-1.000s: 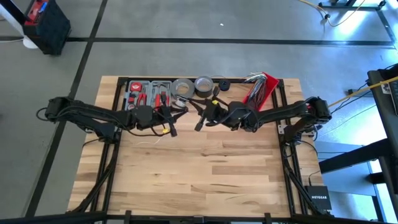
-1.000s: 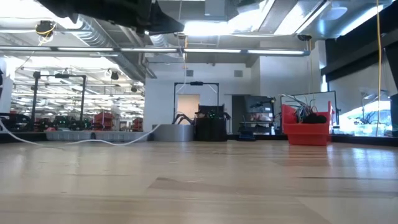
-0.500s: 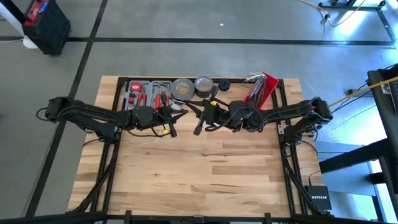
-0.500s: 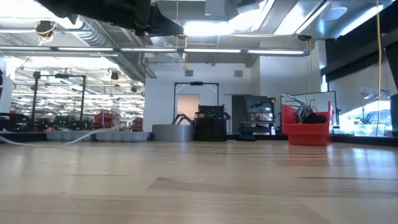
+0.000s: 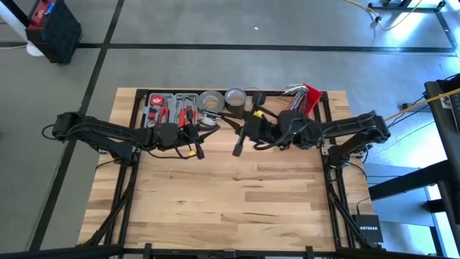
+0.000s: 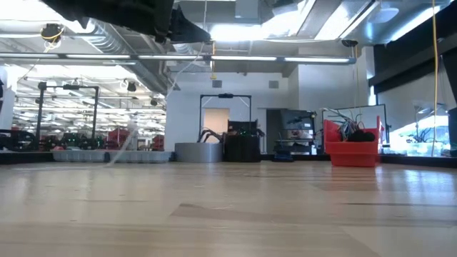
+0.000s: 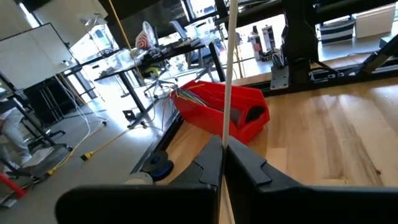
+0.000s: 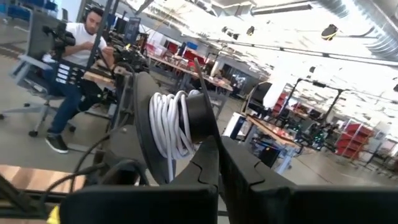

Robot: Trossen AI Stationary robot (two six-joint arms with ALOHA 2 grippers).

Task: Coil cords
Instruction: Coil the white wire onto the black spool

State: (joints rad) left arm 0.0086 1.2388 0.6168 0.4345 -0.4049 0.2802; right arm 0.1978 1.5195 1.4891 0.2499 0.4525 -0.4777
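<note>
Both arms reach toward the middle of the wooden worktop point(image 5: 237, 194), near its far edge. The left end effector point(image 7: 222, 155) has its fingers pressed together on the white cord point(image 7: 229, 68), which runs straight up from between the fingertips. The right end effector point(image 8: 216, 155) is also closed, and it grips a dark round puck point(image 8: 198, 118) that has several turns of the same white cord wound beside it. In the low view a thin pale strand point(image 6: 123, 146) hangs slanted down to the worktop at the far left. Behind the arms stand a tool tray point(image 5: 171, 105), two tape rolls point(image 5: 210, 101) and a red bin point(image 5: 305, 101). On the worktop's near right corner, a small black box reads "NETGEAR" point(image 5: 369, 230). In the right wrist view, a person point(image 8: 78, 62) sits in the room beyond.
</note>
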